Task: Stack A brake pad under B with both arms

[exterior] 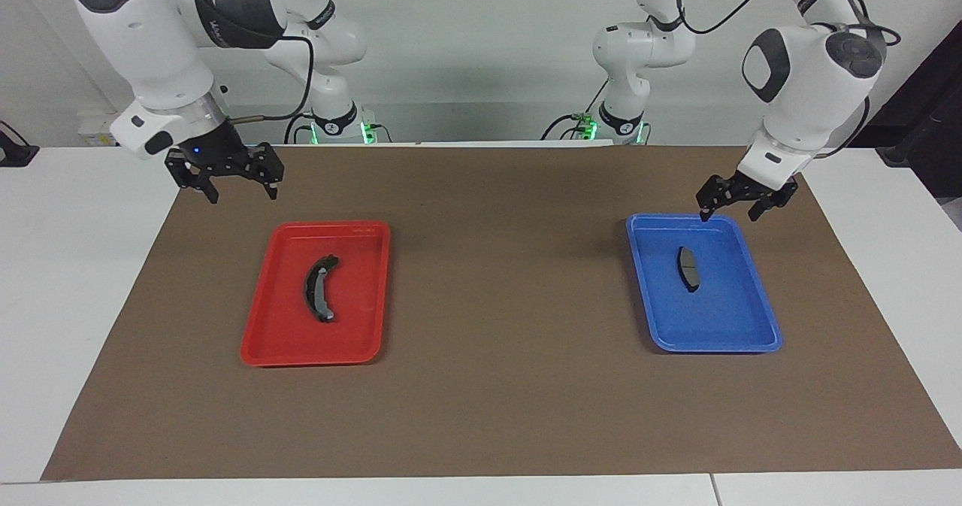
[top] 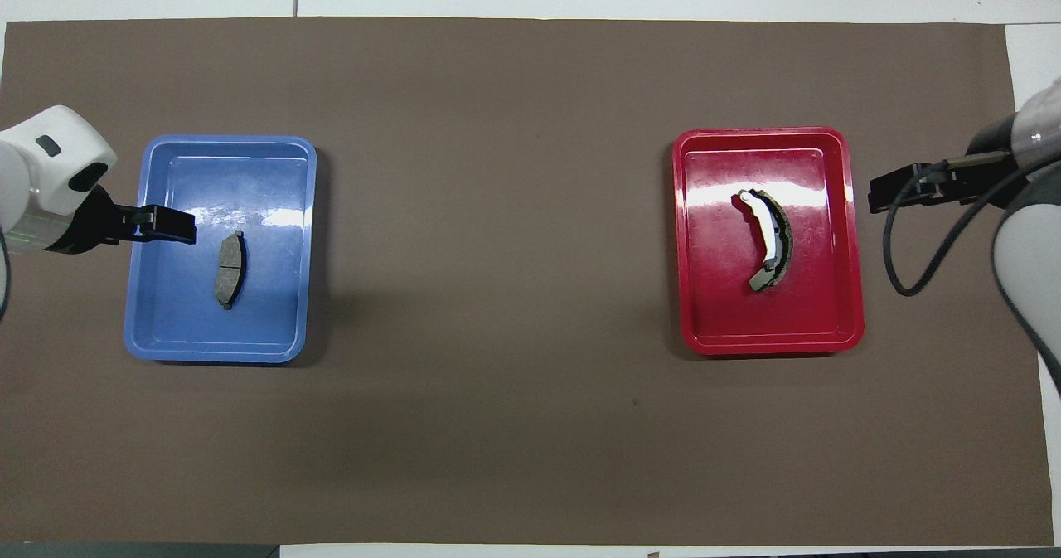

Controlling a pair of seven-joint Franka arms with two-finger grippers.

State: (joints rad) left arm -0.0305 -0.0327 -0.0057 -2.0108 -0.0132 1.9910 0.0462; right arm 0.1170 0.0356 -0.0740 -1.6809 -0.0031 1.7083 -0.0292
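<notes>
Two pincers are held spread: left pincer [exterior: 735,199] over the blue tray's [exterior: 759,295] rim, right pincer [exterior: 234,177] beside the red tray [exterior: 263,325]. Thin short dark-grey pad A [exterior: 688,268] could be nudged, not gripped.

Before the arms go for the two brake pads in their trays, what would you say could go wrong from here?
1. The short pad lies flat in the blue tray; the left end effector, over the tray's rim, may struggle to get under it.
2. The crescent pad in the red tray is curved, so the right end effector might grip it off-centre and tilt it.
3. Stacked, the longer crescent may rock on the short pad.
</notes>
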